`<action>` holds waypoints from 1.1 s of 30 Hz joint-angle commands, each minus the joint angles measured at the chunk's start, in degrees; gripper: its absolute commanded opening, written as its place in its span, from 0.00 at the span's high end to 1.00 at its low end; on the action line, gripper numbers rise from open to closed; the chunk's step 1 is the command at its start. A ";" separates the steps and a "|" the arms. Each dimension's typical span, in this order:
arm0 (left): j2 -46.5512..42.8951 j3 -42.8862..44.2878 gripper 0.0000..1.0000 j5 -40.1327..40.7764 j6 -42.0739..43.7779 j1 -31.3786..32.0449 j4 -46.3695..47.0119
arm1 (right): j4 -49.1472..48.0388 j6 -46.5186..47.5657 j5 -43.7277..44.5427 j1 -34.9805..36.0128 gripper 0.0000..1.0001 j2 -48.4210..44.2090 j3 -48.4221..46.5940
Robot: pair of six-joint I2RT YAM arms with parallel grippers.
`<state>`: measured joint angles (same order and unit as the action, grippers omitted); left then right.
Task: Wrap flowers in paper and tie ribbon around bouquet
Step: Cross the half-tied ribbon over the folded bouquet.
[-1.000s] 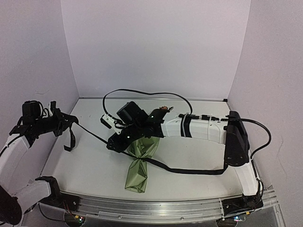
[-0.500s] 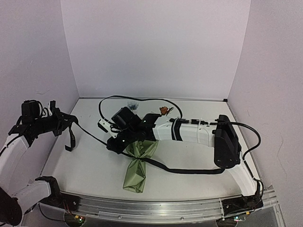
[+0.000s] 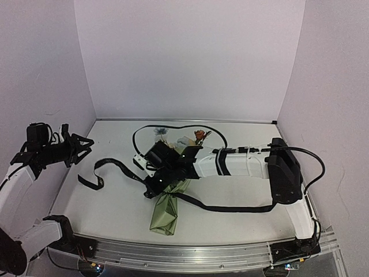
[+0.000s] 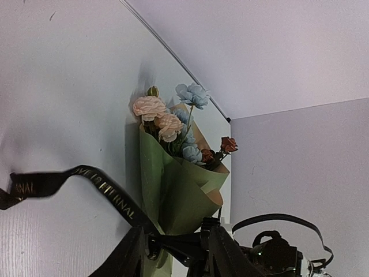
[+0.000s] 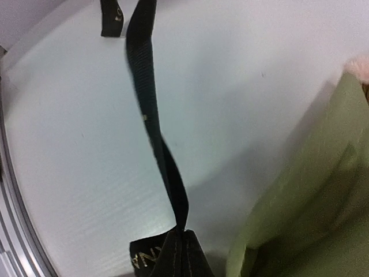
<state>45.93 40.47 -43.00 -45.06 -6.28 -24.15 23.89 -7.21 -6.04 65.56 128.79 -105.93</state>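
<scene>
Two pincers: the right pincer (image 3: 151, 189) clamps the ribbon (image 3: 107, 164) beside the bouquet (image 3: 166, 211) on the tabletop (image 3: 109, 202), the left pincer (image 3: 84, 148) gapes wide.

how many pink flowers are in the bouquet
2: one pink bloom beside the green bud, second pink bloom next to it. Others may hide behind the paper.

Matt crinkly paper (image 4: 173, 196), woven black ribbon (image 5: 143, 69)
</scene>
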 commanded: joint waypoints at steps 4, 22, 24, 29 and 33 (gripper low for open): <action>0.30 -1.59 0.52 -2.38 -0.16 0.17 2.87 | -0.91 -4.59 10.25 0.44 1.00 -14.73 16.85; 13.36 -1.25 0.58 9.35 -1.10 27.38 17.78 | -2.14 -1.36 8.12 -5.75 1.00 -23.24 27.94; 16.93 0.18 0.60 11.48 0.97 32.22 20.34 | -1.72 -1.08 7.31 -5.73 1.00 -24.94 28.65; 25.43 5.37 0.65 14.19 8.78 41.79 24.84 | 0.02 -1.59 4.26 -4.78 1.00 -29.64 31.37; 35.21 12.44 0.69 12.19 13.01 45.95 25.61 | 0.45 -2.04 4.81 -2.67 1.00 -31.72 33.25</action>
<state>74.10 44.82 -31.14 -39.23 36.49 -4.01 23.51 -9.07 -0.44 60.82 100.23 -74.58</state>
